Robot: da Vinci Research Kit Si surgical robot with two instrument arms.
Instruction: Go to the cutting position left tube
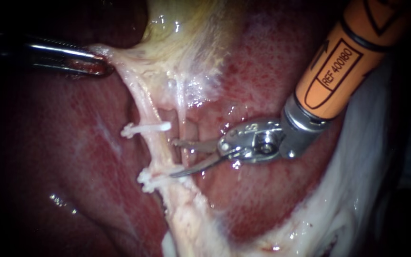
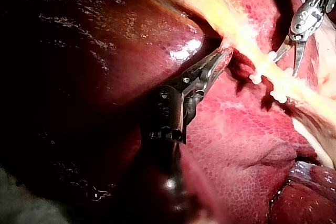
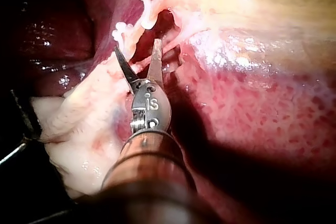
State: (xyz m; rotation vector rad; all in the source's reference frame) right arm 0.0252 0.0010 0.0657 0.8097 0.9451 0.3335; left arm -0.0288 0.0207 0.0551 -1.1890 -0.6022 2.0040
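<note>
The slender silver left instrument [image 1: 98,66] loses its shaft in darkness at the endoscope view's edge, and its jaw tips are buried in the pale yellowish fold of tissue [image 1: 120,59] they clamp. The orange-sleeved right instrument [image 1: 172,158] is cut off by the upper edge; whether its spread blades touch the pale, stringy left tube [image 1: 154,145] cannot be told. The lower white plastic clip [image 1: 147,181] is half wrapped in strands. In the right wrist view that instrument's near shaft is blurred
</note>
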